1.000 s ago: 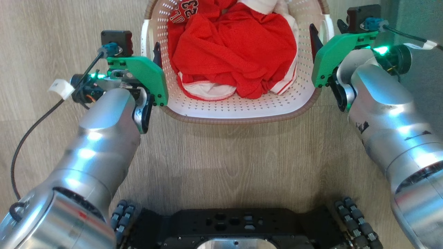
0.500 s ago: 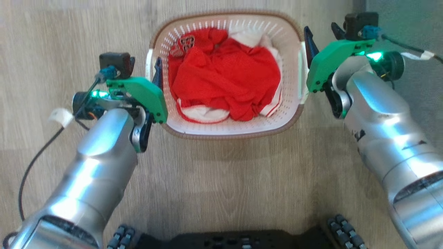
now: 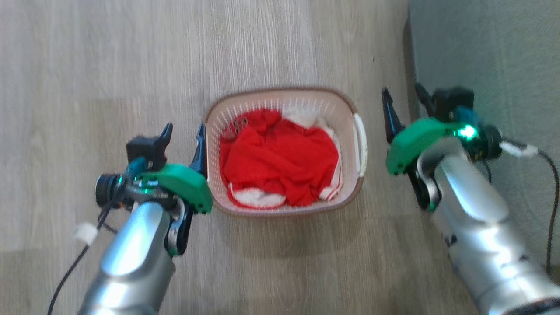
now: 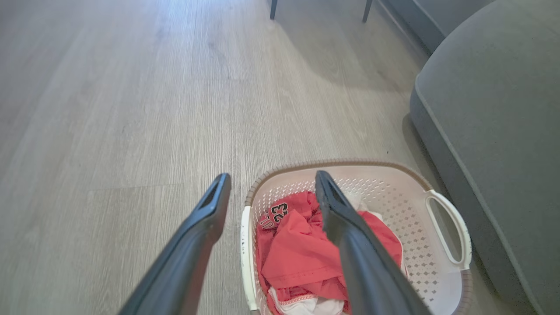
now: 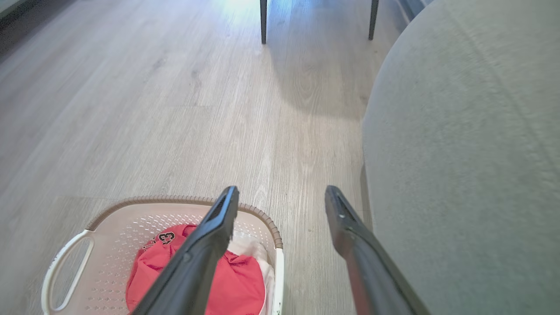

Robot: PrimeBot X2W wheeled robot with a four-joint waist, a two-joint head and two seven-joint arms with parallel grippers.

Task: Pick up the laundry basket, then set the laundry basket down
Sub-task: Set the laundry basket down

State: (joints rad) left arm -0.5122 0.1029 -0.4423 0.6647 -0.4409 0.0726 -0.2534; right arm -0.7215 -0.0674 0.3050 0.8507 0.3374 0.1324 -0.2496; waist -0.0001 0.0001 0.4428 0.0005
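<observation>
The laundry basket (image 3: 271, 98) sits on the pale wood floor (image 3: 131, 65), squarely between the two arms, brown braided rim all the way round and cream perforated walls. It's loaded: a crumpled red jersey (image 3: 280, 166) fills most of it, with white cloth (image 3: 302, 118) peeking out at the far side and a white, red-trimmed hem at the near side. From the left wrist camera the number 23 (image 4: 280, 212) reads clearly on the jersey, black with a white outline; the letters beside it are folded over and can't be read.

Over to the handles: the right handle (image 3: 361, 144) shows as a white loop, free of any finger. The left handle (image 4: 246, 258) lies well below the fingers of the left gripper (image 3: 184, 131), which are spread wide and hold nothing. One finger lies over the basket's inside, the other out over bare floor. The inner finger doesn't touch the rim.

The right gripper (image 3: 402, 94) is spread wide too and empty, with a strip of floor between it and the basket's right side. Just beyond it, a grey upholstered seat (image 3: 481, 65) stands near the basket. Further off, two dark furniture legs (image 5: 263, 22) stand on the floor.
</observation>
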